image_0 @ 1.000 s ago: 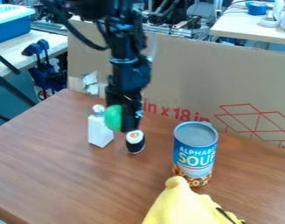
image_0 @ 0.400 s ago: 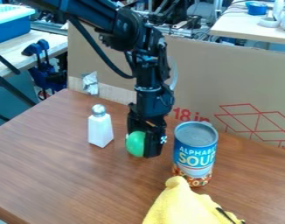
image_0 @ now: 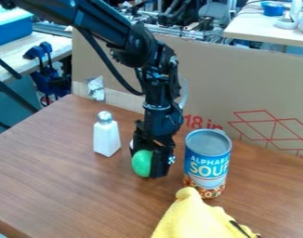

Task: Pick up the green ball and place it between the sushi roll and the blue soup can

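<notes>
A: What was the gripper [image_0: 147, 170] doing?

B: It was grasping a green ball [image_0: 141, 162], which bulged out between its dark fingers. It hung low over the brown table [image_0: 67, 181]. I couldn't tell whether the ball touched the wood.

A: And what stood around it?

B: A white shaker [image_0: 107, 139] with a metal cap stood upright on one side, toward the table's far left corner. On the other side was a tall can [image_0: 207, 160] with a blue label, also upright, not far from the far edge. The ball was between the two, apart from both.

A: Could you see into either of them?

B: No. The can had a flat grey metal top, and the shaker was capped, with a body too plain to show what it held.

A: Anything nearer the front?

B: A soft yellow thing [image_0: 194, 218] with a dark streak lay in front of the can, its peak just beside the can's base.

A: And beyond the table?

B: Cardboard [image_0: 222, 74] stood along the far edge. Past the left edge, a blue bin [image_0: 10, 33] sat on a pale bench [image_0: 20, 51]; I couldn't tell what was inside.
</notes>
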Robot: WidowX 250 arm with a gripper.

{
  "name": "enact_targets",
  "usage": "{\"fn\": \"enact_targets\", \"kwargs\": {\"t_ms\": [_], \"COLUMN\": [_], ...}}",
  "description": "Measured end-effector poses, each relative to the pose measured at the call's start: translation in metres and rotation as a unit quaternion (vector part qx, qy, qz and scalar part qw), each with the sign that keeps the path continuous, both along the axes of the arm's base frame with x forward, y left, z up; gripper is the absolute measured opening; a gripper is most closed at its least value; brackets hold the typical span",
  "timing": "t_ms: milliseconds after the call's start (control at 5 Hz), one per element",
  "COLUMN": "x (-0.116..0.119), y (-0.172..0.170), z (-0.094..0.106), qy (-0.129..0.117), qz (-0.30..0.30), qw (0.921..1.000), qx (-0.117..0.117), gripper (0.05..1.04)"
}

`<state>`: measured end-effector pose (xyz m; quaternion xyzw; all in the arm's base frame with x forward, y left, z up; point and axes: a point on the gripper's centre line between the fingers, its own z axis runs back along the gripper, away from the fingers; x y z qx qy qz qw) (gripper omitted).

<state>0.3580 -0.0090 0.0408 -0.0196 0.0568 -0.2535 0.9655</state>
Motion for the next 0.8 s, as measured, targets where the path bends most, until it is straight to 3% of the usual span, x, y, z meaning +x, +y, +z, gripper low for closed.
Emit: {"fn": "enact_targets", "kwargs": {"t_ms": [400,600,800], "x": [0.0,-0.004,-0.007], "y": [-0.007,-0.004,-0.003], "z": [-0.004,-0.009,0.015], "qy": [-0.002,-0.008,-0.043], "qz": [-0.006,0.004,0.013], "qw": [1.0,1.0,0.9989], "qx": [0.006,0.004,-0.014], "gripper": [1.014,1.009,1.006]}}
